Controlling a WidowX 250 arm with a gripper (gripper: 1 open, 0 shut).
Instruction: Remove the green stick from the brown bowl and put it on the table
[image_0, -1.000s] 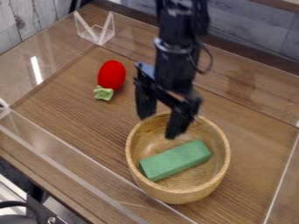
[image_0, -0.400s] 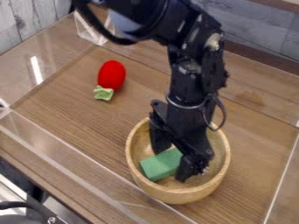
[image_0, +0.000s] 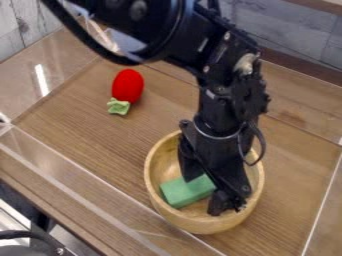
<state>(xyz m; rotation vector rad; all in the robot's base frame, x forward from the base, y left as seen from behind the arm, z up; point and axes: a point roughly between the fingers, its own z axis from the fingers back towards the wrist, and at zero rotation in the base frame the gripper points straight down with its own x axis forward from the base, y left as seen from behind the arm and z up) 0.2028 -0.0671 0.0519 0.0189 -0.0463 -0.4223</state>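
The brown bowl stands on the table at the front right. In it lies the green stick, with only its left end showing. My black gripper points down into the bowl, open, its fingers spread on either side of the stick and low near the bowl's floor. The rest of the stick is hidden behind the fingers and wrist. I cannot tell whether the fingers touch it.
A small red fruit toy with a green leaf base lies on the table to the left behind the bowl. Low clear acrylic walls edge the tabletop at the front and sides. The dark arm fills the upper middle of the view.
The gripper has sunk from above the bowl's rim down into the bowl and now straddles the green stick. The arm leans further over the bowl. The stick has barely shifted.
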